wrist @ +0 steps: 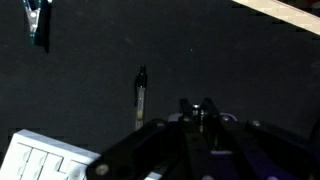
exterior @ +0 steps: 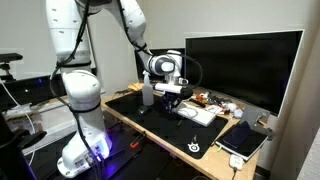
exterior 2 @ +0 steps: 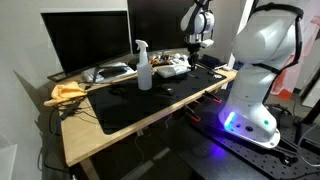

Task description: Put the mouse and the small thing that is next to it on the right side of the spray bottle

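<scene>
Covering the worktop in an exterior view, a black mat (exterior: 160, 122) runs beneath the white arm, with a large dark monitor (exterior: 243, 68) closing off the far side. The spray bottle (exterior: 147, 93) stands upright on the mat, and the gripper (exterior: 172, 96) hangs just beside it, next to a white keyboard (exterior: 200, 113). A dark tablet (exterior: 243, 138) lies near the table's end. The jaws are too small here to tell whether they are apart or together.

From the opposite exterior view, the pale wooden desk (exterior 2: 85, 135) shows a bare strip around the mat. The bottle (exterior 2: 144, 66) stands mid-mat with open mat in front of it. A yellow cloth (exterior 2: 68, 92) lies at the far corner. The gripper (exterior 2: 193, 45) hovers beyond the bottle, near the clutter before the screens, and the white robot base (exterior 2: 250, 85) stands past the desk's end.

At the wrist, dark mat fills the view. A slim pen-like stick (wrist: 141, 95) lies ahead, the keyboard's corner (wrist: 40, 160) low beside it, and the desk edge (wrist: 290, 15) crosses the top. The gripper (wrist: 200, 112) is a dark mass, its jaws nearly closed.
</scene>
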